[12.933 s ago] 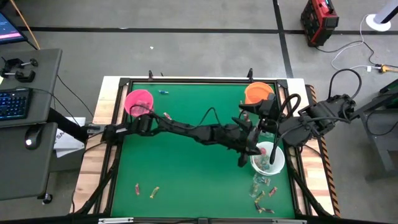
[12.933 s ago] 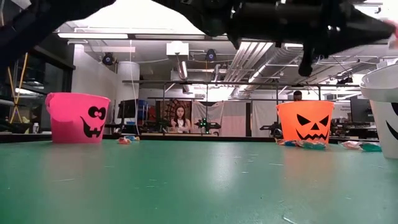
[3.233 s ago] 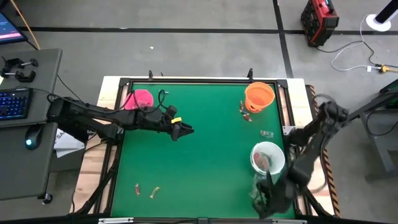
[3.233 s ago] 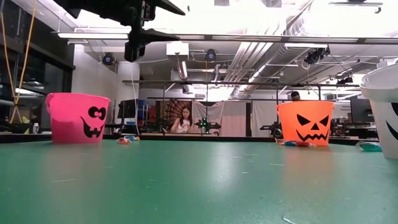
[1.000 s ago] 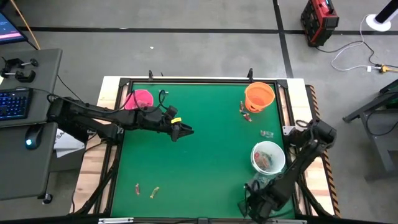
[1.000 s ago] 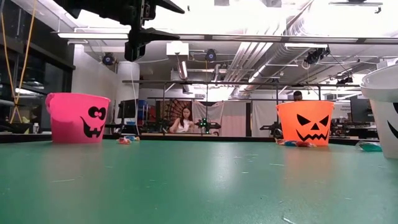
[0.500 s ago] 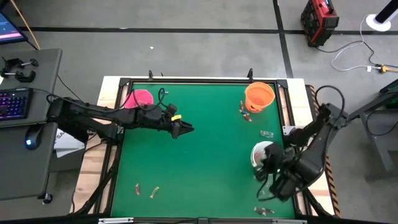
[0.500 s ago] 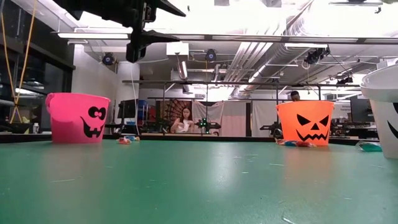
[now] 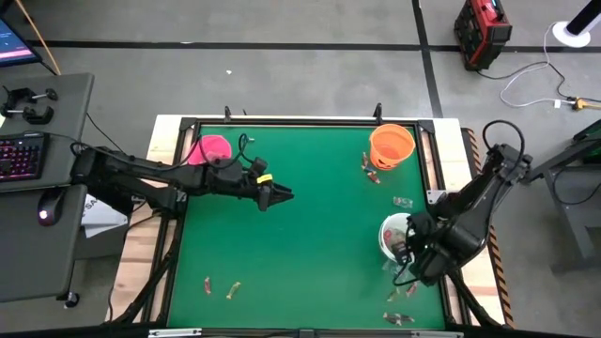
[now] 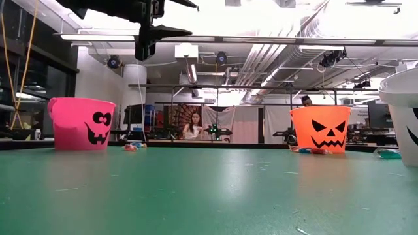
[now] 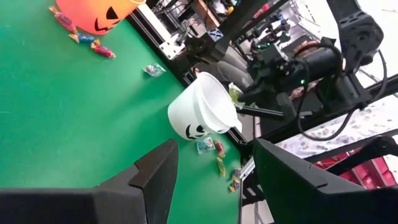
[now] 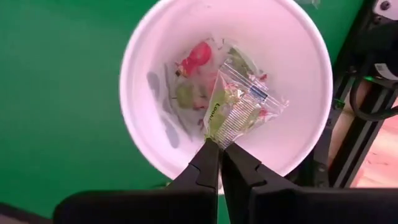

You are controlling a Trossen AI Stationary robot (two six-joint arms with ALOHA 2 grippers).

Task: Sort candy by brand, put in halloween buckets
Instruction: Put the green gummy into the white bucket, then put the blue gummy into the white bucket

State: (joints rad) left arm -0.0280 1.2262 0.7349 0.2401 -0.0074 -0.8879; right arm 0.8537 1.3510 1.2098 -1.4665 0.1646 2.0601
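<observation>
**Operator:** Currently, which tool carries the load?

**Technician:** The right tool [image 12: 219, 148]. Its fingers are clenched on the corner of a clear candy packet [image 12: 239, 106]. The packet's long axis runs away from the fingertips, over the mouth of the white bucket [image 12: 147, 118].

**Operator:** State the relation that governs the drop.

**Technician:** In the right wrist view the packet hangs inside the bucket's rim outline, with other candy [image 12: 193, 59] lying on the bucket floor beneath it. In the high view the right tool [image 9: 410, 246] sits at the white bucket [image 9: 391, 225], near the bench's right edge. Judgement: the release direction is straight down; no lateral travel appears necessary.

**Operator:** And the left tool?

**Technician:** The left tool [image 11: 214, 177] waits over mid-bench with its fingers spread and nothing between them, well apart from the white bucket. The right arm is clearly nearer.

**Operator:** Remaining work?

**Technician:** Loose candy [image 9: 402, 317] lies near the bench's front right corner, and more beside the orange bucket [image 9: 392, 144].
</observation>
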